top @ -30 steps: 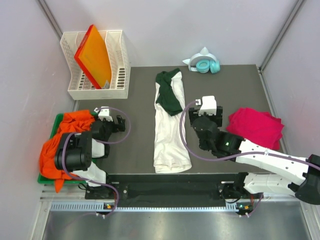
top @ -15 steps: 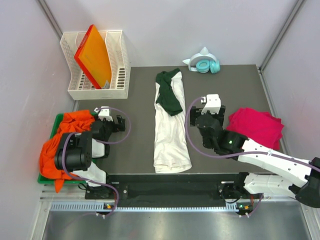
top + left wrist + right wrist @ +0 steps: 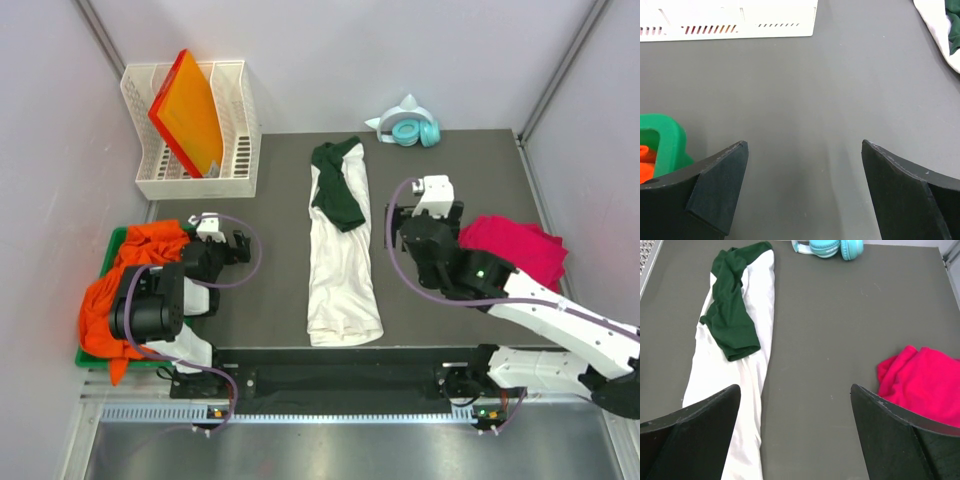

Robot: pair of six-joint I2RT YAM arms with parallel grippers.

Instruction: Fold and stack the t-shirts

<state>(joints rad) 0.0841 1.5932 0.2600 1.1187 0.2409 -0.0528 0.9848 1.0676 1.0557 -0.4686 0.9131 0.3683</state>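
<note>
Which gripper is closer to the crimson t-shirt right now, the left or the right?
Right. The right gripper hovers just left of the crimson t-shirt. The left gripper sits across the table by the green bin, beyond the white t-shirt.

Robot lab test cell: plain pale walls [image 3: 300,60] w/ metal struts [image 3: 562,68] box in a dark table [image 3: 270,300]; slotted alu rail [image 3: 330,411] along its near edge.
</note>
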